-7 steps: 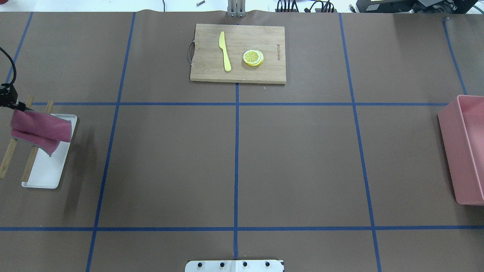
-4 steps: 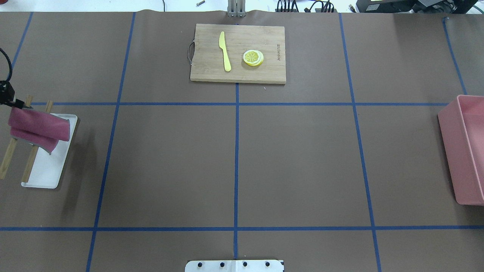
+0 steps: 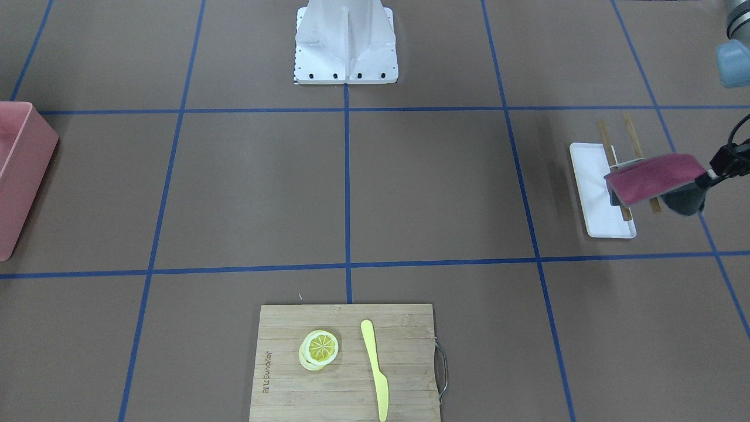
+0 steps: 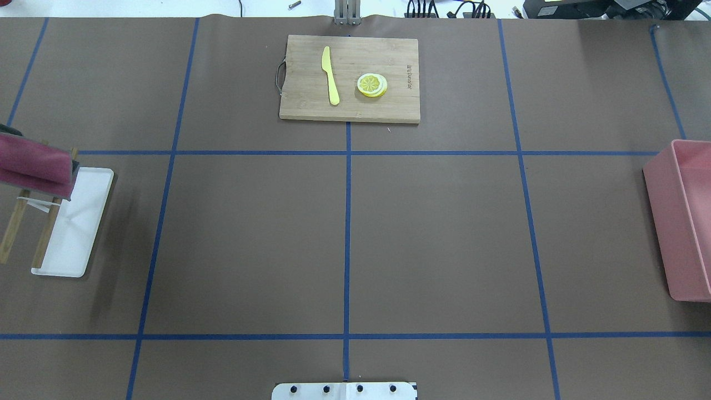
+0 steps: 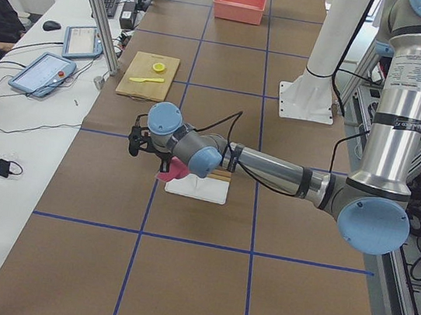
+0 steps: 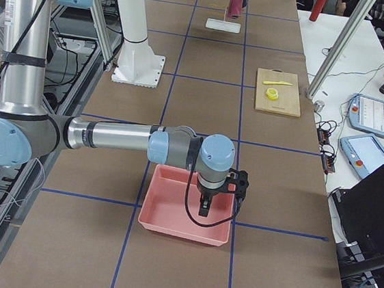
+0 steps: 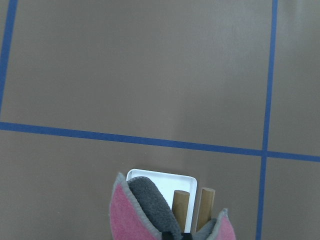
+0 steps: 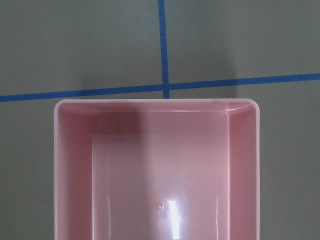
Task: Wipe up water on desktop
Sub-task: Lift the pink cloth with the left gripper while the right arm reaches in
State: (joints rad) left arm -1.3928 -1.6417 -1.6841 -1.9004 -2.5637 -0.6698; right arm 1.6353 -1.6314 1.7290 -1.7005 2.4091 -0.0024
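Note:
The brown desktop with its blue tape grid shows no water that I can make out. My left gripper is shut on a dark pink cloth with a grey underside. The cloth hangs folded at the far left edge of the overhead view, above the white tray and two wooden sticks. In the left wrist view the cloth fills the bottom edge. My right gripper hovers over the pink bin; I cannot tell whether it is open or shut.
A bamboo cutting board at the far middle carries a yellow knife and lemon slices. The pink bin sits at the right edge. The robot's white base plate is at the near middle.
My left gripper has carried the cloth further left and up, toward the overhead view's edge, uncovering more of the white tray. Nothing else has moved.

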